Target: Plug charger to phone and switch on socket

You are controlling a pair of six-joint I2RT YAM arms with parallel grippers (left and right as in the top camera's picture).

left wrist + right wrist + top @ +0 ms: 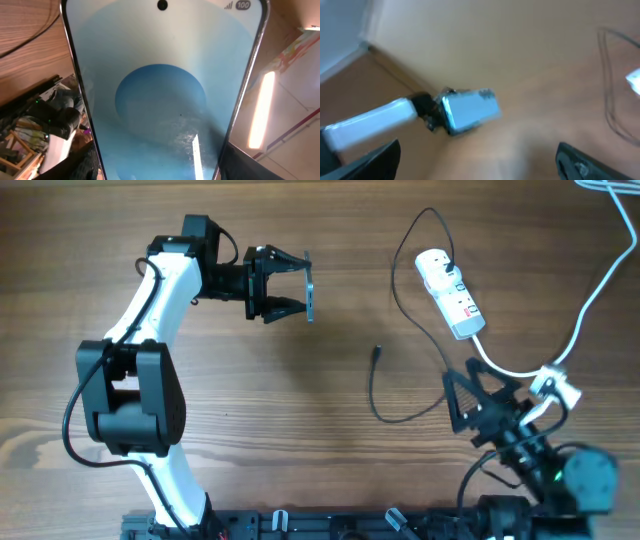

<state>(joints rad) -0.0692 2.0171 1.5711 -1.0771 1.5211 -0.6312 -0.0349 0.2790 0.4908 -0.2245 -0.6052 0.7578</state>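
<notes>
**Overhead view.** The left hand [290, 285] is found closed on the phone [311, 285]. The phone is held clear of the worktop [300, 430] and is seen edge-on as a thin strip across the fingertips, its long axis crosswise to that hand's reach. The right hand [455, 398] is empty, its fingers spread wide and aimed toward the left hand. The charger [396, 260] is traced from the socket [450, 292] in a loop over the worktop. Its plug tip [378, 352] lies loose ahead of the right hand, between the two hands and nearer the right. The socket lies near the right hand, off to one side of its reach, and well apart from the left hand.

**Left wrist view.** The frame is filled by the phone's lit blue screen. The camera-hole end is at the top, and the opposite short edge is out of frame. Dark parts of the hand are seen at both lower corners, against the long edges.

**Right wrist view (blurred).** The fingers are seen at the lower corners, well apart, with nothing between them. The phone is seen ahead, at the end of the white left arm. The plug tip cannot be picked out.

**Judgement.** The plug tip is best taken by the right hand, being the nearer. Which short edge of the phone carries the port cannot be told.
</notes>
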